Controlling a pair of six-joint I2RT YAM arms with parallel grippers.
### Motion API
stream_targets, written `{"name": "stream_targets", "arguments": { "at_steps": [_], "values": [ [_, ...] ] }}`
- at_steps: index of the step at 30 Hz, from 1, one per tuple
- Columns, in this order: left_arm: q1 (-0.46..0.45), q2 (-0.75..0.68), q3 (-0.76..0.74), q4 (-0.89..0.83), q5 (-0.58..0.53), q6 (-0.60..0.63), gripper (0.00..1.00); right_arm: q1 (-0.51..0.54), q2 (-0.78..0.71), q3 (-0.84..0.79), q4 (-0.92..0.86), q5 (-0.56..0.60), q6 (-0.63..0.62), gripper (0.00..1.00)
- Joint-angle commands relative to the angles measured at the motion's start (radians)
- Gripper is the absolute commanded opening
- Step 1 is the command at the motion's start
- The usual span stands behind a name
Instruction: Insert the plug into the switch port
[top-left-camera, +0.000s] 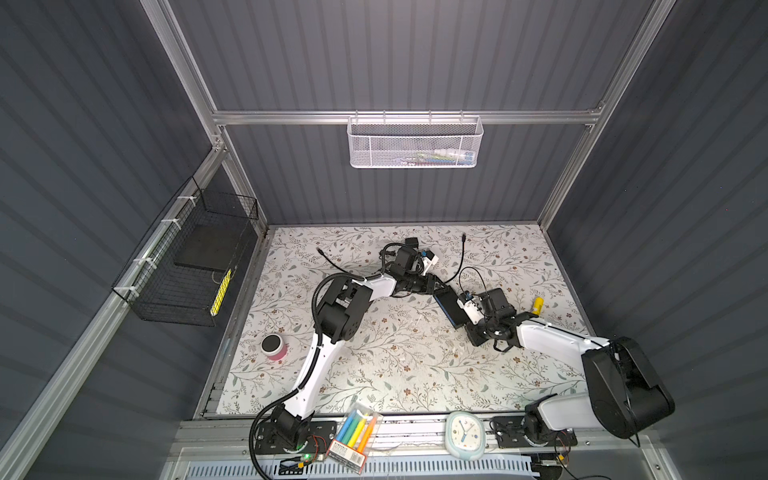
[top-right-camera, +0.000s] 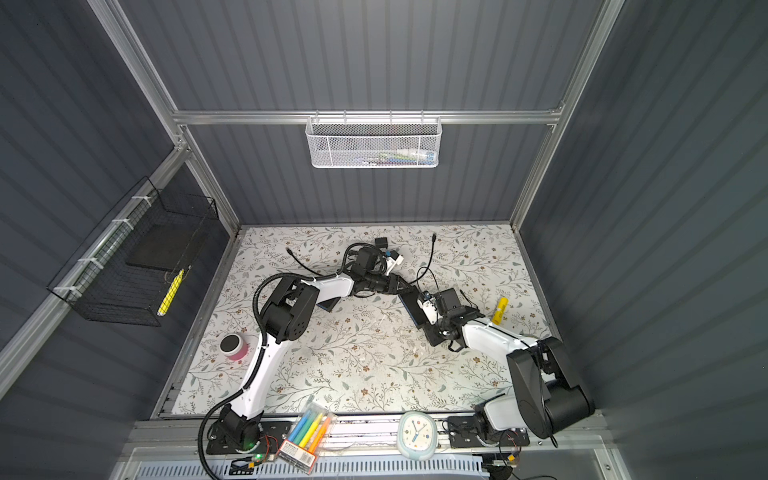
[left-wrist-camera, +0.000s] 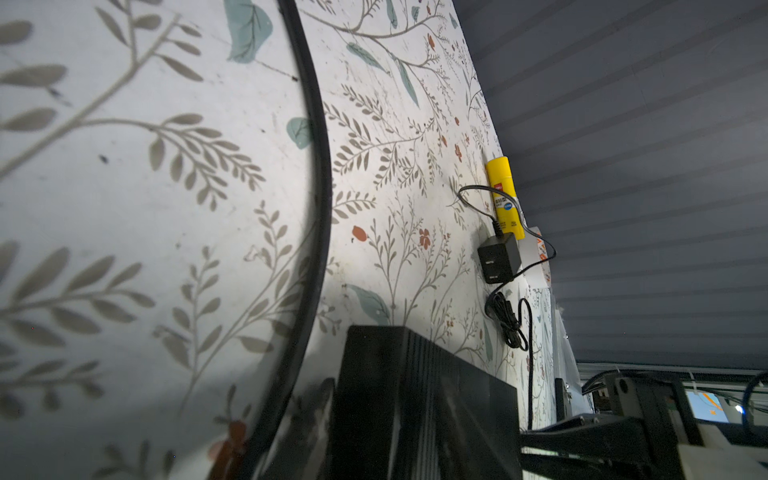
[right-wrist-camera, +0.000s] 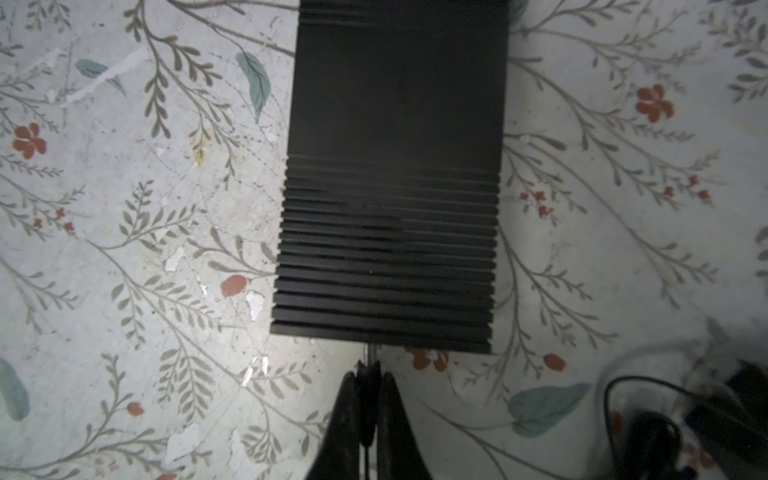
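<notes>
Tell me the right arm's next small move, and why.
Probably ease the plug straight forward into the switch: the right fingers pinch it, and its metal tip already meets the switch's near edge, though the port itself is hidden.

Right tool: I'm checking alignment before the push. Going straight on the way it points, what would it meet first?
The switch: the right tool, shut on the plug, points at its near edge face, with the plug tip apparently almost there; depth is unclear.
</notes>
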Motion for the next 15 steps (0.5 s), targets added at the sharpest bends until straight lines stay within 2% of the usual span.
{"name": "stream_targets", "arguments": {
  "at_steps": [1, 15],
  "values": [
    [-0.023, 0.041, -0.012, -0.067, 0.001, 0.016, 0.41, 0.007, 0.008, 0.040, 0.008, -0.009, 0.034, 0.00],
    [-0.024, 0.044, -0.025, -0.056, 0.001, 0.011, 0.40, 0.013, -0.004, 0.028, -0.006, -0.002, 0.051, 0.00]
  ]
}}
